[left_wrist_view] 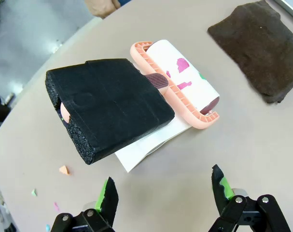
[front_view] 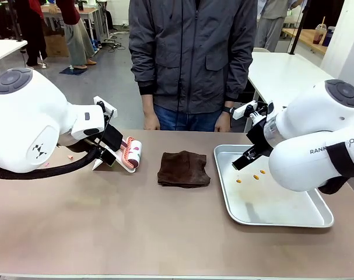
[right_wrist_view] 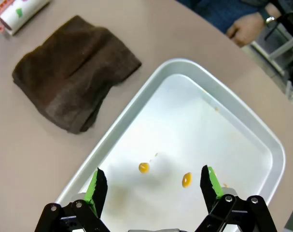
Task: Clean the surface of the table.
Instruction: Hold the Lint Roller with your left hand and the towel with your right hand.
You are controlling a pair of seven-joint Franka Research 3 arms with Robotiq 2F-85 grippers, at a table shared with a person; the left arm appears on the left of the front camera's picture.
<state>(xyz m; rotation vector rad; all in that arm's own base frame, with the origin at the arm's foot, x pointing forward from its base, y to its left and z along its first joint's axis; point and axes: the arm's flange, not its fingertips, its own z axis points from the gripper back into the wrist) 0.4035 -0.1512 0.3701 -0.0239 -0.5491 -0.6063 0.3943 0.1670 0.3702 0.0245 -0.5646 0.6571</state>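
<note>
Table (left_wrist_view: 252,150) lies beneath left claw (left_wrist_view: 163,182)

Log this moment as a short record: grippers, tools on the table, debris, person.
left gripper: open, aimed at the black foam handle of the lint roller, not touching
right gripper: open, over the tray
table: small coloured scraps near the roller
cloth: brown, folded, between roller and tray
tray contents: a few orange bits
person: standing at the far edge, hands down
</note>
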